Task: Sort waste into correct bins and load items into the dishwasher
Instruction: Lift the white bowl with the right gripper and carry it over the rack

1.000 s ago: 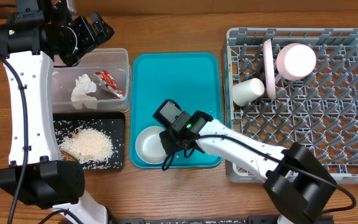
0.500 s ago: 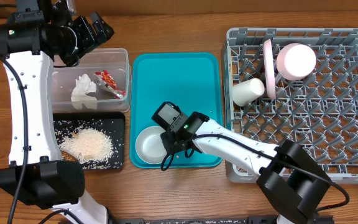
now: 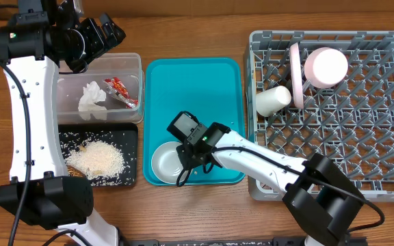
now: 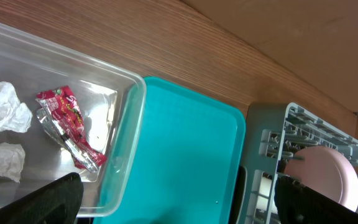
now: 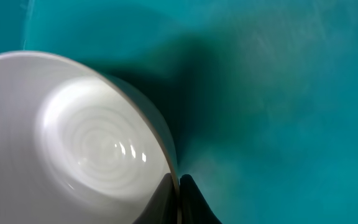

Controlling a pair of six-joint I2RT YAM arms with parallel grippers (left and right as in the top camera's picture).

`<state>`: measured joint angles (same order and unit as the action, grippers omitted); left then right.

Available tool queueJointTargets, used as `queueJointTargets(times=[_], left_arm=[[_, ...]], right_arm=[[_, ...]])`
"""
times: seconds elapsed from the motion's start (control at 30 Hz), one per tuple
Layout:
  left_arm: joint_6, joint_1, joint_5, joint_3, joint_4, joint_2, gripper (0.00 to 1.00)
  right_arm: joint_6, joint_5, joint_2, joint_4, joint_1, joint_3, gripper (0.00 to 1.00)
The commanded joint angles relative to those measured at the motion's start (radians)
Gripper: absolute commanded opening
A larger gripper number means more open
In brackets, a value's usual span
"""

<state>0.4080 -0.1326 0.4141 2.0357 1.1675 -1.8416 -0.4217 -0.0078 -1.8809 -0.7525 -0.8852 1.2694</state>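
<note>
The pale round bowl [image 3: 163,160] sits in the left corner, on the robot's side, of the flat teal plastic serving tray [image 3: 197,82]. The right gripper [image 5: 179,185] is pinched shut with the bowl's right rim between its fingertips.

For a clean lift, raise the bowl straight up until its base clears the tray lip. Prevent it from swinging on so thin a pinch, then carry it right of the tray to the square grey pegged dish rack [image 3: 361,150].

Left of the tray, above the clear rectangular plastic tub [image 3: 132,65], the left gripper [image 3: 108,31] hangs spread wide, holding nothing.
</note>
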Motion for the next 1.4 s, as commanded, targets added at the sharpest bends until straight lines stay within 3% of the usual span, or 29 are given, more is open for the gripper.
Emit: queueJointTargets(times=[0.0, 0.3, 0.47, 0.67, 1.13, 1.37], left_arm=[[-0.03, 0.002, -0.004, 0.013, 0.0, 0.007, 1.0], [-0.03, 0.002, -0.004, 0.013, 0.0, 0.007, 1.0], [-0.03, 0.002, -0.004, 0.013, 0.0, 0.007, 1.0], [-0.03, 0.002, -0.004, 0.013, 0.0, 0.007, 1.0], [-0.03, 0.002, -0.004, 0.013, 0.0, 0.007, 1.0], [-0.03, 0.002, -0.004, 0.013, 0.0, 0.007, 1.0]], right_arm=[[0.01, 0.027, 0.031, -0.046, 0.018, 0.061, 0.04], [0.058, 0.336, 0.185, -0.291, 0.119, 0.242, 0.04], [0.058, 0.774, 0.34, -0.496, 0.242, 0.262, 0.04], [0.058, 1.011, 0.429, -0.639, 0.411, 0.262, 0.04], [0.023, 1.006, 0.388, -0.622, 0.923, 0.251, 0.04], [0.023, 0.994, 0.339, -0.59, 1.069, 0.207, 0.04]])
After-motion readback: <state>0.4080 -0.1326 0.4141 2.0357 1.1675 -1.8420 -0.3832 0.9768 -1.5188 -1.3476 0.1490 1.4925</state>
